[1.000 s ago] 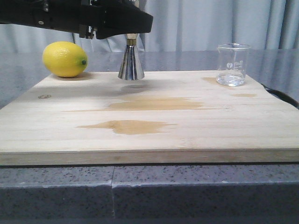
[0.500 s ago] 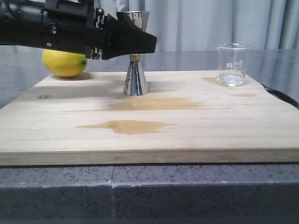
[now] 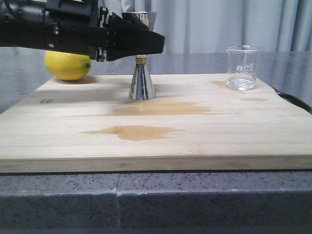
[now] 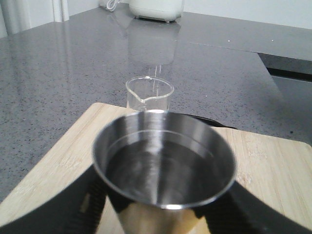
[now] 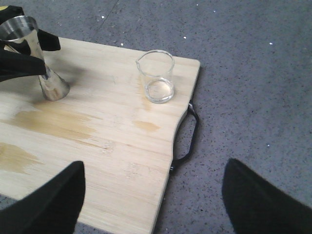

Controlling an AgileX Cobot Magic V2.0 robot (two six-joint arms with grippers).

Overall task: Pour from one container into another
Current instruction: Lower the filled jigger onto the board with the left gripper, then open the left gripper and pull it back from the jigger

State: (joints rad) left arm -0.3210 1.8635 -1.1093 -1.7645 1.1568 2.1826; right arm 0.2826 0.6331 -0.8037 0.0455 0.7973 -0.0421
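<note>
The steel jigger (image 3: pixel 142 73) stands upright on the wooden cutting board (image 3: pixel 156 131), its base resting on the wood toward the board's far edge. The left claw (image 3: pixel 146 41) is letting go of the jigger's upper cup, its black fingers (image 4: pixel 73 204) on either side of the cup's wall. In the left wrist view the cup's open mouth fills the near field, with the shiny inside wall showing.

The glass beaker (image 3: pixel 242 67) stands upright near the board's far right corner, well apart from the jigger. It has white printed markings and a little clear liquid at its bottom; its pouring lip shows in the right wrist view (image 5: pixel 157 76). Nothing is touching it.

A lemon (image 3: pixel 68 62) lies by the board's far left corner, on the other side of the jigger from the beaker, partly behind the left arm.

The right claw (image 5: pixel 151 204) hangs above the board's right edge with its two dark fingers (image 5: pixel 46 204) spread wide apart, gripping nothing. A black handle (image 5: pixel 187 136) curves out from the board's right edge. The board lies on a grey speckled table (image 5: pixel 253 73).
</note>
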